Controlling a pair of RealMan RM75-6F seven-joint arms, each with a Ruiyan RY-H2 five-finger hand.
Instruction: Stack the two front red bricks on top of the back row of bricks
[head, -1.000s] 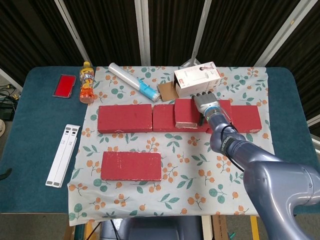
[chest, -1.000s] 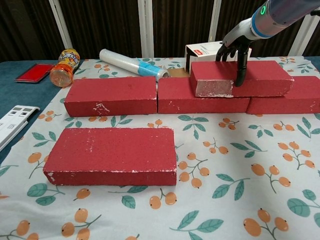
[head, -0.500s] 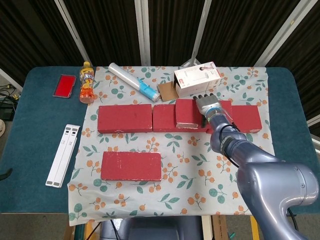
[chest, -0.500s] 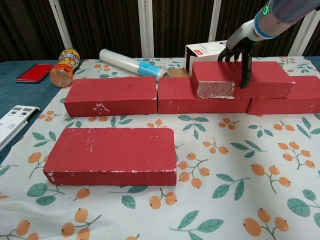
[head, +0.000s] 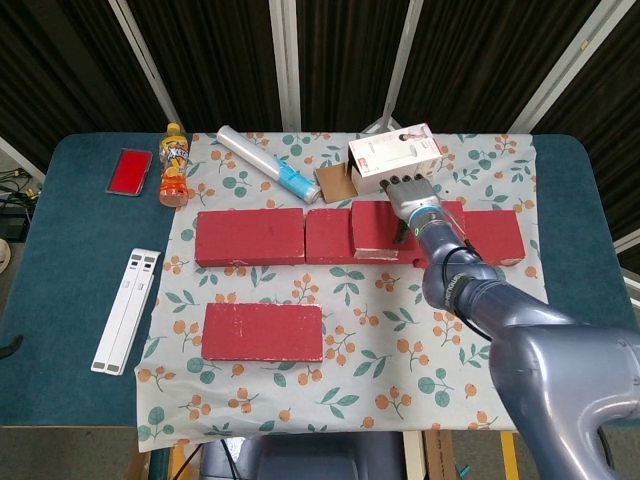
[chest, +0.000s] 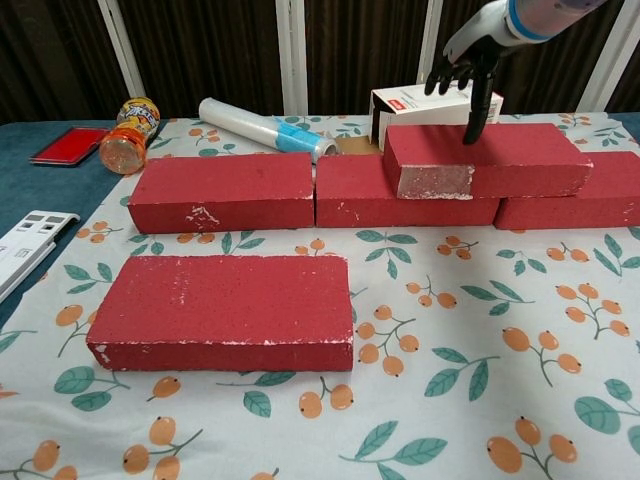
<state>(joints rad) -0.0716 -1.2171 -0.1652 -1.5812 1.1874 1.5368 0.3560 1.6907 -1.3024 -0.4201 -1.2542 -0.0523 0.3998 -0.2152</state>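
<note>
One red brick lies on top of the back row, spanning the middle brick and the right brick; its left part shows in the head view. The left back brick carries nothing. The other front red brick lies flat near the front of the cloth. My right hand hovers just above the stacked brick's back edge, fingers spread and pointing down, holding nothing. The left hand is not visible.
Behind the row stand a white box, a plastic roll and an orange bottle lying on its side. A red case and a white strip lie on the blue table at the left.
My right hand has let go of the stacked brick and risen up and back from it. The brick stays on the back row.
</note>
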